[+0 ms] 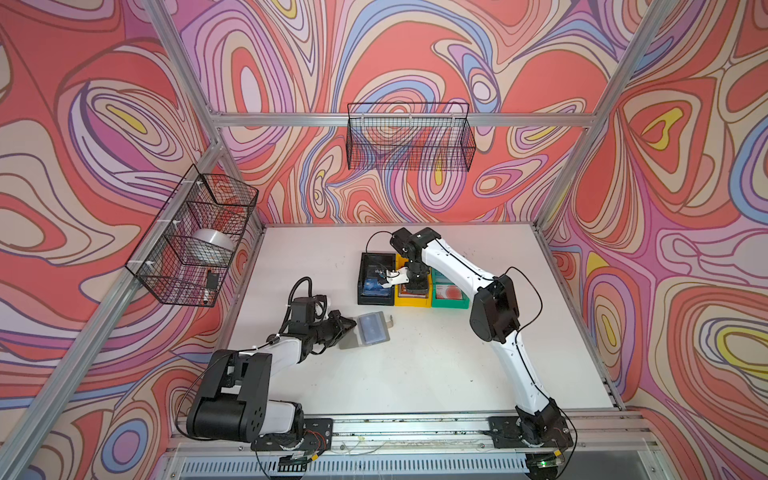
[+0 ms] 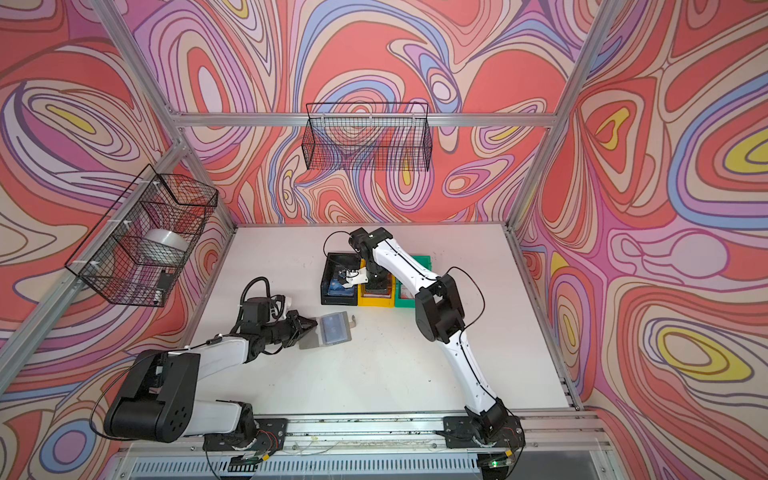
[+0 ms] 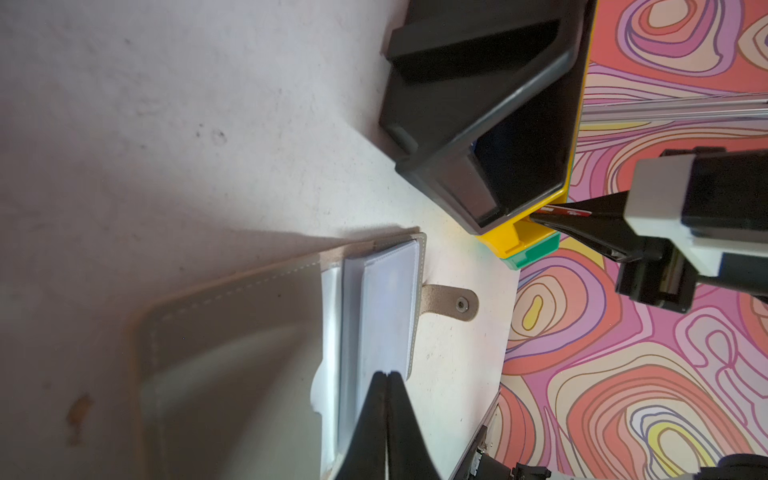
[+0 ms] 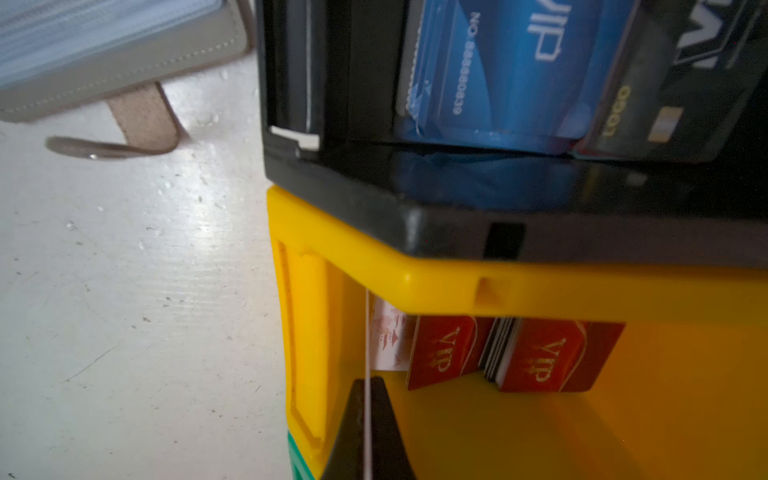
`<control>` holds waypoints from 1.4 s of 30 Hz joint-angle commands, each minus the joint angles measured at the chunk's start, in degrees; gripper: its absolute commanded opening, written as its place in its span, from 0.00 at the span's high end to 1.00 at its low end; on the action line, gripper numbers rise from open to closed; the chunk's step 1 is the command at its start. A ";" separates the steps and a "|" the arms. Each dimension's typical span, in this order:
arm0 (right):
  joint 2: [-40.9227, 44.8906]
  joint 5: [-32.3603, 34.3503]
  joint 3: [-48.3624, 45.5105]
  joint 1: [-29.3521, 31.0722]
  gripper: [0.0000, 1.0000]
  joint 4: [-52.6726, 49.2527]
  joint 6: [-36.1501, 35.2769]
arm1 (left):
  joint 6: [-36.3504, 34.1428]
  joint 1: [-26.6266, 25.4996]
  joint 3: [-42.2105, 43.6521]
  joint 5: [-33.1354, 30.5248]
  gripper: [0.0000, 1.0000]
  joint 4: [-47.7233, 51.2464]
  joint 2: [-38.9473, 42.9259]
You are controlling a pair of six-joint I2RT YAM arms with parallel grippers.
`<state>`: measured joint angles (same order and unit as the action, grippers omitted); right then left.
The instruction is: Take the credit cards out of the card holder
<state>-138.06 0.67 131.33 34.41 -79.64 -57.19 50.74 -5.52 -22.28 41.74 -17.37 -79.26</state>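
Right jaws pinch card point(image 3: 565, 212): red from left wrist, edge-on from right.

Blue card point(image 4: 498, 62), red cards point(image 4: 548, 357) read "VIP"; dark card point(image 4: 640, 116) seemingly "LOGO"

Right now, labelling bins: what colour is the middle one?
The middle bin is yellow; the right wrist view shows it best.
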 commanded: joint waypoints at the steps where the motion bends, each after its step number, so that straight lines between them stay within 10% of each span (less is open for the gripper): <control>1: -0.38 -1.59 -0.89 -0.22 0.96 -0.12 -0.64 | -0.91 0.34 -1.06 -0.43 0.93 -0.74 -0.30; 32: 3.12 2.80 -3.65 -2.52 0.83 14.51 5.16 | -2.94 1.12 0.99 -2.18 0.93 5.15 6.78; 42: 18.22 -13.65 -17.24 2.33 0.85 22.32 28.11 | -7.39 1.12 0.09 -4.20 0.93 12.14 4.91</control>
<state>-127.52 -3.22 119.70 33.65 -62.61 -40.82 45.60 -4.56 -21.93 38.79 -8.32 -73.38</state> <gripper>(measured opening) 0.156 0.069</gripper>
